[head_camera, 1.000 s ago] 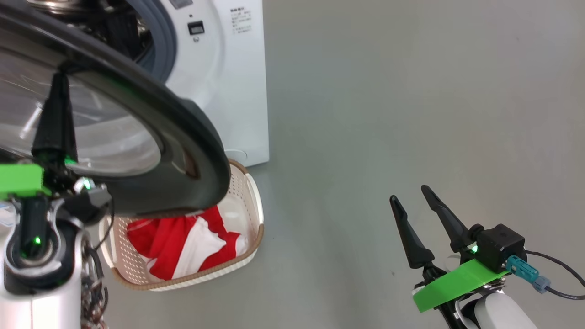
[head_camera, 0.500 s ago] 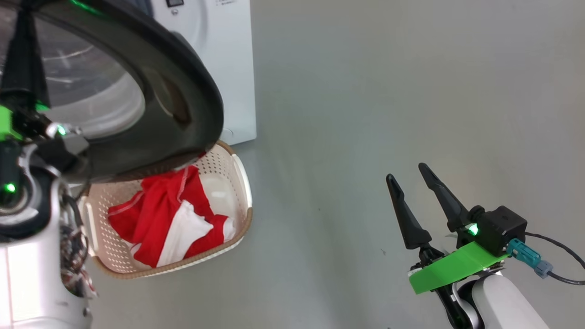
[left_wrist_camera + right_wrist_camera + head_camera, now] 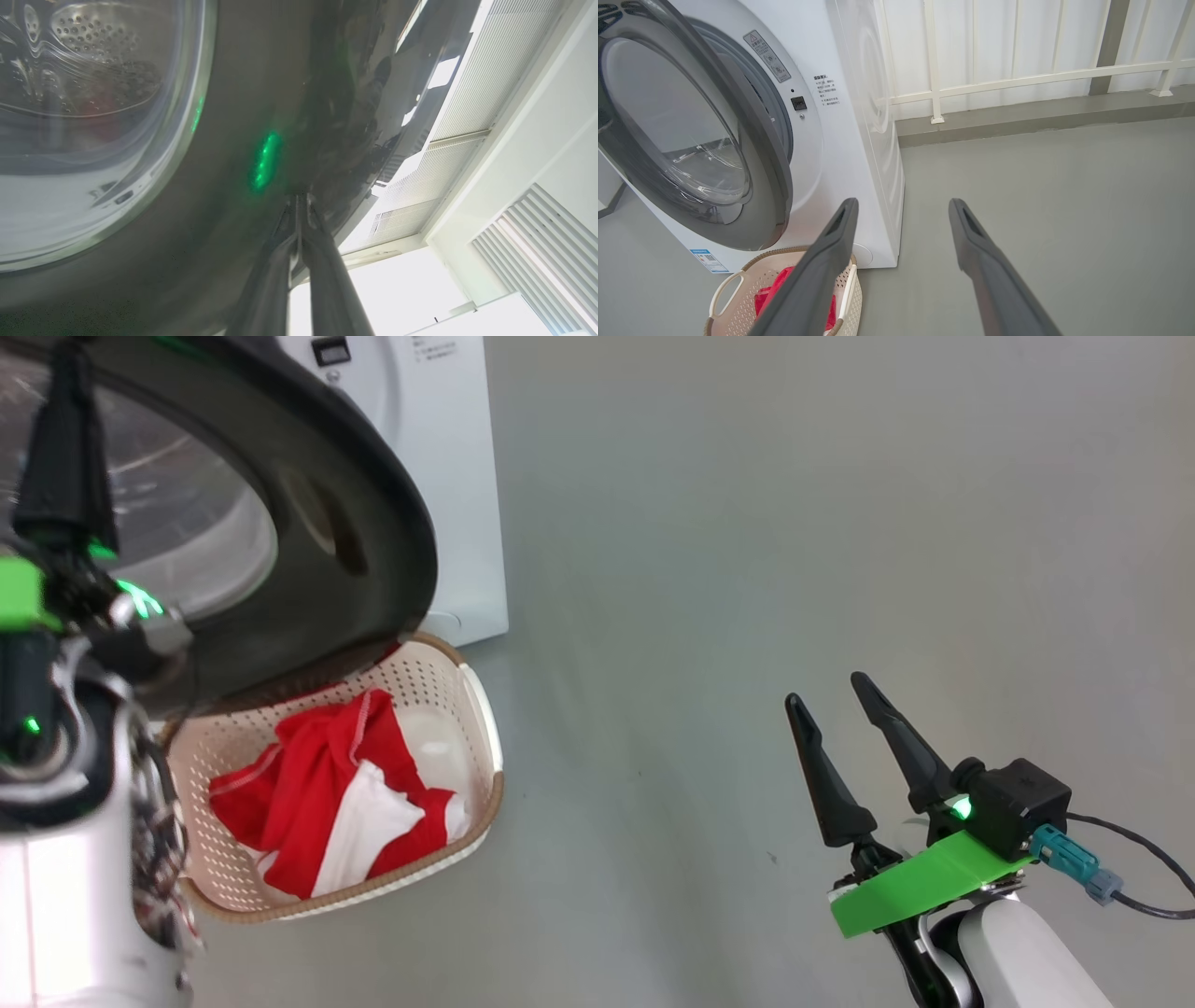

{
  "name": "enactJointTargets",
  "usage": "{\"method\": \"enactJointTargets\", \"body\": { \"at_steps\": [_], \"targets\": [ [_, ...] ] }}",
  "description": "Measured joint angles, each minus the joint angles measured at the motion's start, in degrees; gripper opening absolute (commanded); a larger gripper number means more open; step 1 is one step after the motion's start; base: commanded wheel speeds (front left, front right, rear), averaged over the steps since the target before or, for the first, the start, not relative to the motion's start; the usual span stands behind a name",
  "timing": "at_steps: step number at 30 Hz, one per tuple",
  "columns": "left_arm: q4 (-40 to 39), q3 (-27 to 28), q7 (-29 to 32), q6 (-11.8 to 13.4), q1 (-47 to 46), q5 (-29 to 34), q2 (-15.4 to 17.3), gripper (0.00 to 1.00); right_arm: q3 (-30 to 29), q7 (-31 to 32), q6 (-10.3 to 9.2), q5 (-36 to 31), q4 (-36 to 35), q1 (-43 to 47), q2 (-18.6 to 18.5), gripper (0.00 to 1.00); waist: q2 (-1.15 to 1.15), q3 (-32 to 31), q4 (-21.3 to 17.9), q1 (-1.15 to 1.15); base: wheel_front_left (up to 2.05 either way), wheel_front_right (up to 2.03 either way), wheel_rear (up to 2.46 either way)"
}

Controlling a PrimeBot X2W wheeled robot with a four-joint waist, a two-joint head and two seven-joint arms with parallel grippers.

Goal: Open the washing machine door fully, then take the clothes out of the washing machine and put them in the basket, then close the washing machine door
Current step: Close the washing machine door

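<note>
Pressing its two dark fingers together, the left tool [image 3: 299, 199] is resting its tips against the wide glossy black rim of the large round glass-windowed washing machine door [image 3: 359, 569]. The door is standing ajar from the big white front-loading washing machine [image 3: 457, 476]. The bright red and white fabric clothes [image 3: 317, 784] are lying in the small cream perforated plastic basket [image 3: 485, 737] on the grey floor [image 3: 747, 569], under the door's lower edge. The right tool [image 3: 825, 690] is hovering well apart, fingers spread, holding nothing.
</note>
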Motion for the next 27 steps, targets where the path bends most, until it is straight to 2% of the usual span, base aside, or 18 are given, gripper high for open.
{"method": "enactJointTargets", "body": {
  "at_steps": [1, 6, 11, 15, 19, 23, 27],
  "targets": [
    [-0.5, -0.2, 0.4, -0.8, 1.0, 0.0, -0.1, 1.0, 0.0, 0.0, 0.0, 0.0, 0.0, 0.0, 0.0, 1.0, 0.0, -0.4, 0.1, 0.0, 0.0, 0.0, 0.0],
    [-1.2, -0.9, 1.0, -3.3, 7.9, 0.5, -0.2, 1.0, 0.1, 0.0, 0.0, 0.0, 0.5, 0.3, 0.0, 1.0, 0.0, -2.6, 1.1, 0.0, 0.0, 0.0, 0.0],
    [-2.1, -1.9, -1.1, -5.6, 14.4, 3.3, -0.2, 1.0, 0.0, 0.0, 0.0, 0.0, 0.7, 1.1, -0.1, 1.0, 0.0, -5.6, 2.2, 0.0, 0.0, 0.0, 0.0],
    [-2.8, -3.8, -5.7, -7.9, 19.5, 12.0, 1.1, 1.0, 0.0, 0.0, 0.0, 0.0, 1.1, 3.0, -0.3, 1.0, 0.0, -8.0, 3.1, 0.0, 0.0, 0.0, 0.0],
    [-3.4, -6.1, -9.7, -8.9, 25.4, 20.0, 3.0, 1.0, 0.0, 0.0, 0.0, 0.0, 1.1, 4.2, -0.7, 1.0, 0.0, -10.6, 3.9, 0.0, 0.0, 0.0, 0.0],
    [-4.2, -8.1, -15.8, -9.0, 30.6, 30.7, 5.6, 1.0, -0.6, 0.0, 0.0, 0.0, 0.8, 5.6, -1.0, 1.0, 0.0, -12.8, 4.5, 0.0, 0.0, 0.0, 0.0],
    [-5.0, -9.9, -19.2, -9.0, 34.2, 41.0, 7.3, 1.0, -1.8, 0.0, 0.0, 0.0, 0.4, 6.4, -1.0, 1.0, 0.0, -14.1, 5.3, 0.0, 0.0, 0.0, 0.0]
  ]
}}
